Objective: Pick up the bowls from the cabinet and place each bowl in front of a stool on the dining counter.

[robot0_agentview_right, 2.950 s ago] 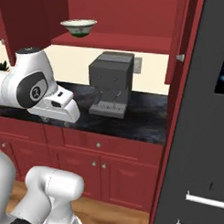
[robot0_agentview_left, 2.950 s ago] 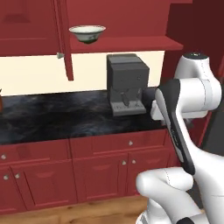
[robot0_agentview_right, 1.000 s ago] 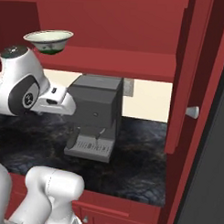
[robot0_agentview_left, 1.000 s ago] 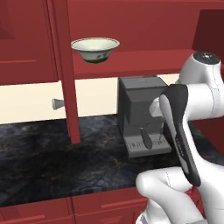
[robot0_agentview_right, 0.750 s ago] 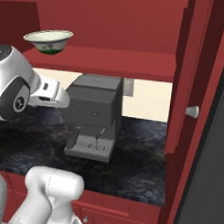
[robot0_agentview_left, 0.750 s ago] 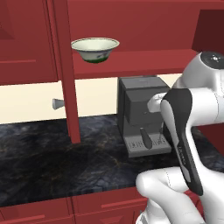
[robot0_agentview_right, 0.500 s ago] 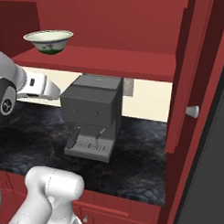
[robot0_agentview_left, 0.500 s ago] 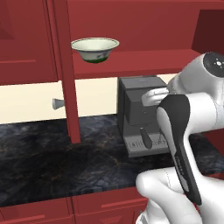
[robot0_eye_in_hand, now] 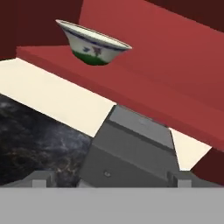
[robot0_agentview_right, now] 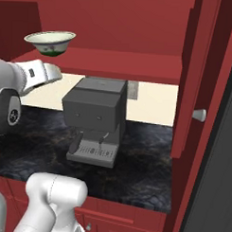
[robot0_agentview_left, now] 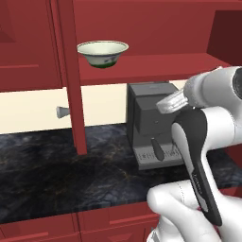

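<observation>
Arm swings up since a sec ago; gripper [robot0_eye_in_hand: 107,177] spread, empty (nothing held). Cream-white ceramic bowl w/ green pattern [robot0_agentview_left: 102,53] on red cabinet shelf [robot0_agentview_left: 156,64], unpicked; placing remains.

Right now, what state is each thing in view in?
cream-white bowl: upright on the shelf, untouched.
cabinet: doors open, red shelf exposed.
pincer: open, empty, below shelf level, aimed over the coffee machine toward the bowl.
coffee machine: upright on the black counter, under the shelf.
</observation>
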Motion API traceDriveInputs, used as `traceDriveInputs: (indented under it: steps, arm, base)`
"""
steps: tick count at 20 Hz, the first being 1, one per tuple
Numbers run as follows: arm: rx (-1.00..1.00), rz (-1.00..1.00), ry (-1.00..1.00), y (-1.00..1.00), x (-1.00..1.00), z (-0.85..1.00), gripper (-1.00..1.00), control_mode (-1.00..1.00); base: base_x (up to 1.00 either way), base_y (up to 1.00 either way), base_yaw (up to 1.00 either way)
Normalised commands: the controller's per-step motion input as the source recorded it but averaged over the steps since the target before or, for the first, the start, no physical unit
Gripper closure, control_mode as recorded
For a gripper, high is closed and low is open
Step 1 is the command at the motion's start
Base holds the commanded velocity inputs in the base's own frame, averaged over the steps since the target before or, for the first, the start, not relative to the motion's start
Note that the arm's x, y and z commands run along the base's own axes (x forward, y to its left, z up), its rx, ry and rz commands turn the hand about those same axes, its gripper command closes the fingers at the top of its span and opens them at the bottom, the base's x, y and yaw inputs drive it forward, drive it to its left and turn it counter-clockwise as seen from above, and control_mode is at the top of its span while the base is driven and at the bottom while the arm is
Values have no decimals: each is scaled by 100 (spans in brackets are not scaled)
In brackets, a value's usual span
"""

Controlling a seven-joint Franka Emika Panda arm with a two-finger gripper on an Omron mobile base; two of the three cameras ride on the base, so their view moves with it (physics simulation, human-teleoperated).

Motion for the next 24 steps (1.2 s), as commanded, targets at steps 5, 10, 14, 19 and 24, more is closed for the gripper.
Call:
traceDriveInputs:
  steps: [5,10,14,19,24]
  arm:
    - [-62,21,12,0,61,40,-100,-100]
    - [-19,60,0,-3,43,1,-100,-100]
    - [-44,66,-8,-13,27,3,-100,-100]
    - [-42,42,-10,7,30,2,-100,-100]
    - [-31,27,-23,23,16,16,-100,-100]
  base:
    - [0,0,0]
    - [0,0,0]
    - [0,0,0]
    - [0,0,0]
    - [0,0,0]
